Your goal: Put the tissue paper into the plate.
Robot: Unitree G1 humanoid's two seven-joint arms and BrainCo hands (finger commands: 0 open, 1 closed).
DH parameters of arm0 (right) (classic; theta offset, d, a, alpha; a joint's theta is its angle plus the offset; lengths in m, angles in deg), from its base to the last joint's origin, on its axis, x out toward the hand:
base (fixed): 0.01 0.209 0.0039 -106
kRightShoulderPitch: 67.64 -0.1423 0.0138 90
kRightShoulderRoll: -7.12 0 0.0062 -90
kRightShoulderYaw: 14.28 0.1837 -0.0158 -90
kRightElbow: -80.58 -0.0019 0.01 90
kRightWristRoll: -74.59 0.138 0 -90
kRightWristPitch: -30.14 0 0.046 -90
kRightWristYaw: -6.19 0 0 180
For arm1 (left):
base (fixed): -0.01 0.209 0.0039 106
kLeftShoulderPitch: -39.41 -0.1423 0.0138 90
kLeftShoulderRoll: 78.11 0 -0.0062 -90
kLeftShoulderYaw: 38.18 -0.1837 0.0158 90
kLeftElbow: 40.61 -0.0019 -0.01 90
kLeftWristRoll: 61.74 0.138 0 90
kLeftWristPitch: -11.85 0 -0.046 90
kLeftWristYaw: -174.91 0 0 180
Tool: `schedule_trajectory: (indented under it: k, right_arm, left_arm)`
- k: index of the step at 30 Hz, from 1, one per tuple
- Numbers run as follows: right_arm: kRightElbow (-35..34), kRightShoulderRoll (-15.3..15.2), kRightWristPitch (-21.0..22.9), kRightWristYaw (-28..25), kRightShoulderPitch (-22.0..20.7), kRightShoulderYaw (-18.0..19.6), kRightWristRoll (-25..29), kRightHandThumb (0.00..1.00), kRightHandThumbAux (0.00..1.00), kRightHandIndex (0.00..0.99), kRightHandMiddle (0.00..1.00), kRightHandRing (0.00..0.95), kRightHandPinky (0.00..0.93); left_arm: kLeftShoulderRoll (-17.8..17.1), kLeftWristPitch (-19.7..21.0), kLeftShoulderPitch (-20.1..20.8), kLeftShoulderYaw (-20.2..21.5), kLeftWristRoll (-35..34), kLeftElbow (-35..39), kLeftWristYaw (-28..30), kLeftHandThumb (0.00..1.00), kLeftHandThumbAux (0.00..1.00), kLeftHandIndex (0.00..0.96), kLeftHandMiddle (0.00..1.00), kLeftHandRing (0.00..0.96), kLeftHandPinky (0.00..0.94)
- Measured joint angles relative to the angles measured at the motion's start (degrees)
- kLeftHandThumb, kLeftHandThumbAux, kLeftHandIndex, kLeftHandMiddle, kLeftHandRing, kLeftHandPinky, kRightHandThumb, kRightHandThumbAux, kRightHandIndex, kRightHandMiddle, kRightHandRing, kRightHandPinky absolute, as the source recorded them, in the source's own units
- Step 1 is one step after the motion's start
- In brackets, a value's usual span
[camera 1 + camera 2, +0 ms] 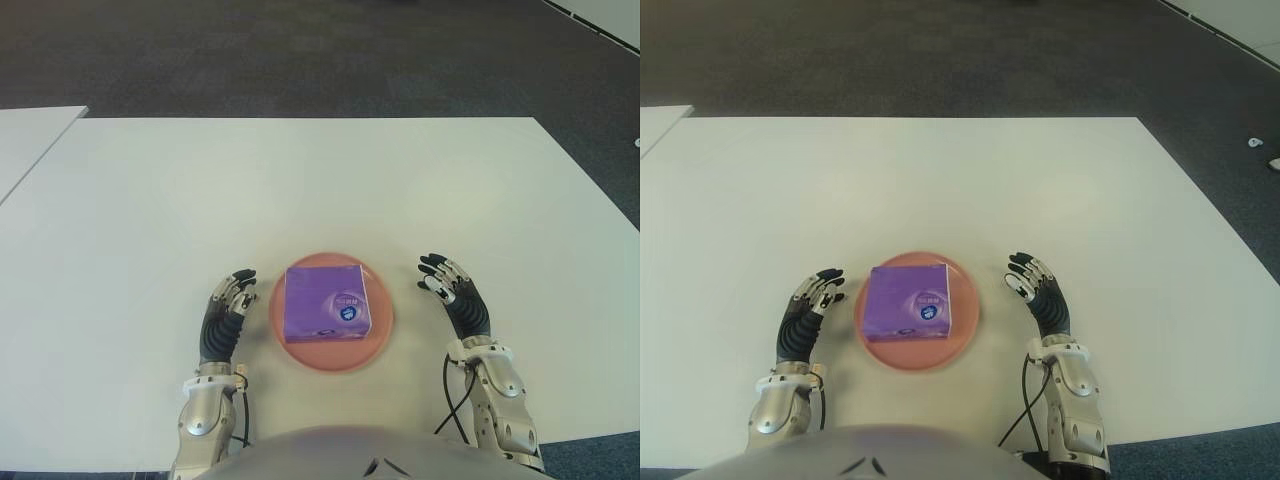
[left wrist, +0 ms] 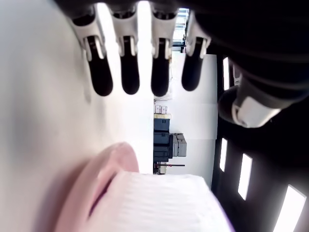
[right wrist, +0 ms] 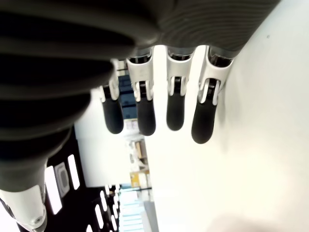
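A purple tissue pack (image 1: 324,303) lies flat on the pink plate (image 1: 380,322) near the table's front edge. My left hand (image 1: 229,307) shows just left of the plate, fingers relaxed and holding nothing. My right hand (image 1: 450,286) shows to the right of the plate, a small gap away, fingers spread and empty. In the left wrist view the plate's rim (image 2: 104,174) and the pack (image 2: 164,205) sit close beside the left fingers (image 2: 130,72). The right wrist view shows only the right fingers (image 3: 176,104) over the bare table.
The white table (image 1: 300,190) stretches wide beyond the plate. A second white table (image 1: 25,135) adjoins at the far left. Dark carpet (image 1: 300,50) lies behind the far edge and to the right.
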Motion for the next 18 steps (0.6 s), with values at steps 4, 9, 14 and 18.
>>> schedule_trajectory:
  k: [4, 9, 14, 18]
  right_arm:
    - [-0.8, 0.3, -0.8, 0.6, 2.0, -1.7, -1.1, 0.322, 0.665, 0.189, 0.269, 0.233, 0.23]
    - [-1.2, 1.6, -2.5, 1.5, 3.7, -3.6, -1.6, 0.305, 0.654, 0.187, 0.28, 0.241, 0.227]
    - [-1.7, 2.1, -2.8, 2.6, 4.2, -4.8, -2.5, 0.284, 0.63, 0.176, 0.263, 0.231, 0.216]
    - [-2.1, 2.0, -2.8, 3.2, 4.8, -5.7, -3.2, 0.277, 0.61, 0.175, 0.251, 0.23, 0.23]
  left_arm:
    - [0.0, -0.1, 0.0, 0.2, 0.0, -0.1, 0.0, 0.136, 0.522, 0.285, 0.255, 0.258, 0.293]
    - [0.2, 1.0, 0.0, 0.4, 0.0, 0.1, -0.1, 0.125, 0.532, 0.291, 0.259, 0.259, 0.292]
    - [0.3, 2.0, 0.0, 0.5, 0.0, 0.4, -0.1, 0.111, 0.552, 0.286, 0.258, 0.255, 0.284]
    - [0.4, 2.4, 0.0, 0.7, 0.0, 0.5, -0.2, 0.097, 0.554, 0.275, 0.251, 0.249, 0.275]
